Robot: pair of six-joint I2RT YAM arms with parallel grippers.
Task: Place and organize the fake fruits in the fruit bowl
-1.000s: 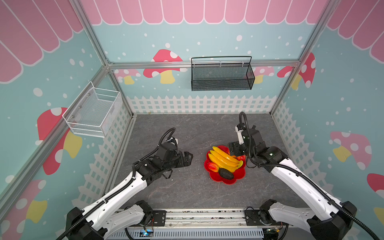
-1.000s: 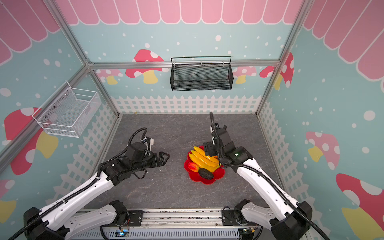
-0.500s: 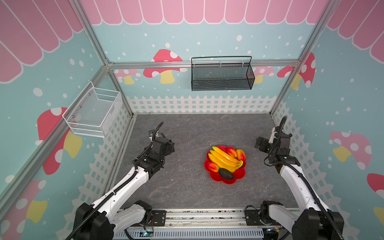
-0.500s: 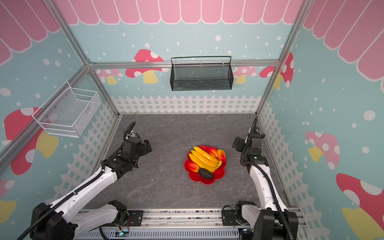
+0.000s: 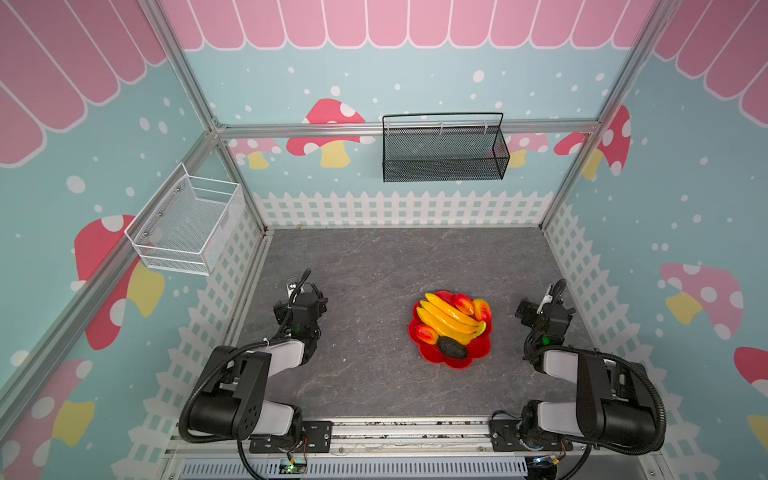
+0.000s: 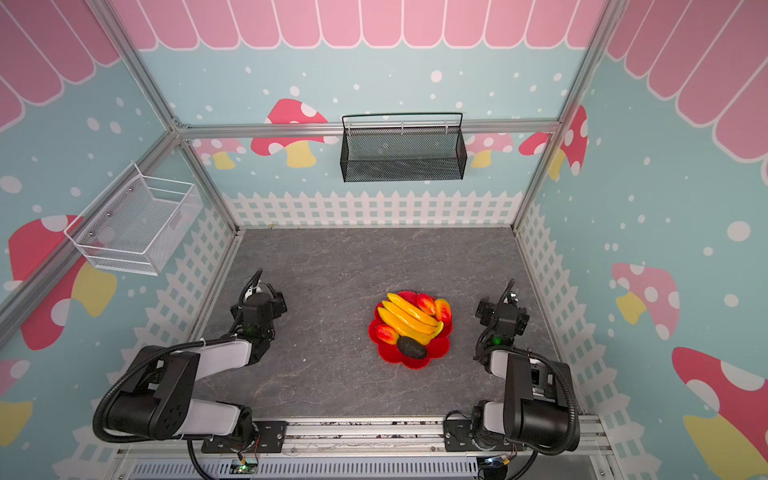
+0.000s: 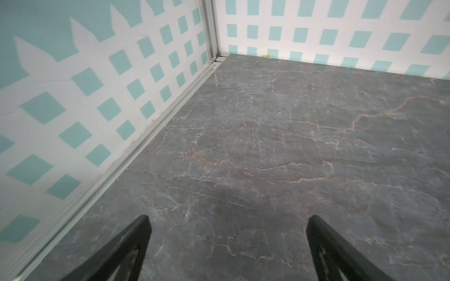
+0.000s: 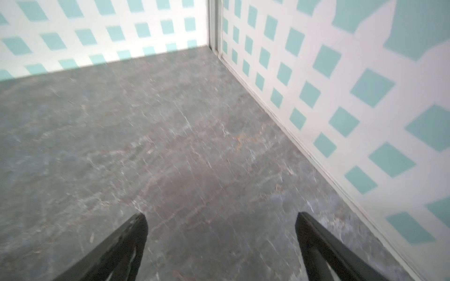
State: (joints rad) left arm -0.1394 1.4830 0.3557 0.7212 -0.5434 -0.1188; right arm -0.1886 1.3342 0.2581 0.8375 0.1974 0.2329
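A white wire basket [image 5: 187, 224] hangs high at the far left, above the grey stone worktop [image 5: 374, 266]. Below it the left tool [image 7: 229, 220] sits near the left wall [image 7: 85, 92], well apart from the fruit. In the left wrist view its two black fingers [image 7: 131, 243] stand wide, with only bare worktop between them.

Further right, a black mesh basket [image 5: 442, 153] hangs at the back, roughly in line with the fruit bowl [image 5: 478, 353]. In both top views the red, petal-rimmed bowl rests on the worktop right of centre, between the two tools and nearer the right one. All the fruit lies inside it. At its left side is one of the mangoes [image 5: 426, 333], touching the banana bunch [image 5: 446, 318]. The bunch runs slantwise across the middle, from the far left of the bowl toward its right side. The dark avocado [image 5: 452, 348] lies at the near edge, against the bananas. The other two mangoes sit side by side at the far right, just beside the bunch.

At the far right, the right tool [image 8: 220, 216] is close to the right wall [image 8: 341, 97], also well clear of the bowl. The right wrist view is blurred, yet it shows the fingers spread wide and holding nothing, with bare worktop under them.
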